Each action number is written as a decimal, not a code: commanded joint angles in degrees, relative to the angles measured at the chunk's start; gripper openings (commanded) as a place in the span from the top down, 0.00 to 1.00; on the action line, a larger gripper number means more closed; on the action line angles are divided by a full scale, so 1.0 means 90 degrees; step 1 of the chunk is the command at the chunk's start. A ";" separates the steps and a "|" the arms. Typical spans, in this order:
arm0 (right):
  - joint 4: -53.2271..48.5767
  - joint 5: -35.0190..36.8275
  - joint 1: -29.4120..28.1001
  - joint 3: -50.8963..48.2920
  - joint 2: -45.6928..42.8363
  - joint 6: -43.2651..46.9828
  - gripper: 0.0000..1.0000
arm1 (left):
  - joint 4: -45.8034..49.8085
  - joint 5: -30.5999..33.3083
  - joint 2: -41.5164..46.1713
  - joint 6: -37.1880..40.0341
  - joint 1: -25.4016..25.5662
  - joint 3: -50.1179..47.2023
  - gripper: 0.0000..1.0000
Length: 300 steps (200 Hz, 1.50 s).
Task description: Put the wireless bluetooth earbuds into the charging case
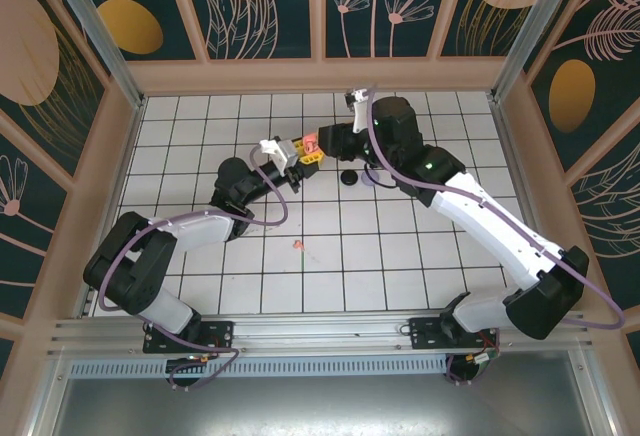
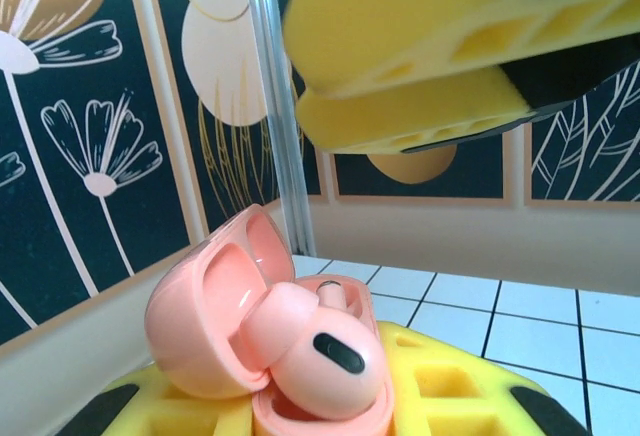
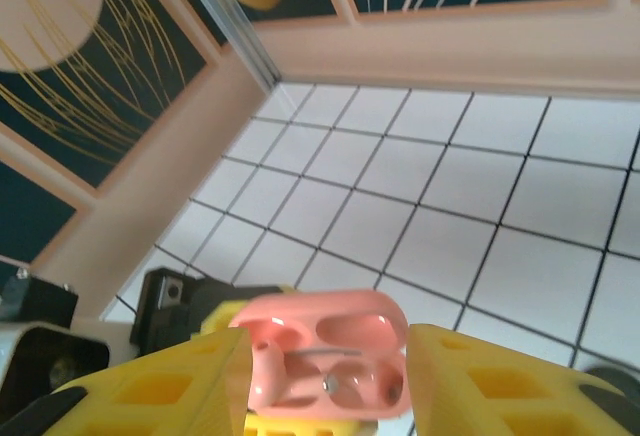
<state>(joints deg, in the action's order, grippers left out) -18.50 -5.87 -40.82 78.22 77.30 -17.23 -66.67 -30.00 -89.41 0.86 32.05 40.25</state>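
My left gripper [image 1: 303,152] is shut on the salmon charging case [image 2: 215,301], whose lid stands open. One salmon earbud [image 2: 325,351] rests in a well of the case with its head above the rim. In the right wrist view the case [image 3: 345,331] lies between and beyond my right gripper's [image 3: 325,381] yellow fingers [image 3: 170,386], which stand apart with nothing held. That earbud [image 3: 268,366] sits in the left well. The right gripper [image 1: 325,142] hovers just above the case. Another tiny salmon earbud [image 1: 298,244] lies on a floor tile nearer the arm bases.
A small black thing [image 1: 349,177] and a lavender one [image 1: 370,180] lie on the tiled floor [image 1: 400,246] just under the right arm's wrist. Patterned walls close in the back and both sides.
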 commanded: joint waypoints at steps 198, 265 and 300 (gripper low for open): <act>-0.1410 0.0405 -0.0579 0.1016 0.0875 0.0496 0.60 | 0.0284 -0.0308 0.0139 0.0129 0.0023 -0.0014 1.00; -0.1394 0.0622 -0.0611 0.0968 0.0955 0.0432 0.55 | 0.0299 -0.0319 0.0149 0.0099 0.0023 0.0049 1.00; -0.1331 0.0642 -0.0606 0.0958 0.0998 0.0421 0.55 | 0.0304 -0.0332 0.0159 0.0076 0.0018 0.0068 1.00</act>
<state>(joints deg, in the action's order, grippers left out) -30.46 -1.34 -45.87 85.14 85.56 -13.78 -63.16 -31.55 -89.27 1.30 32.05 39.22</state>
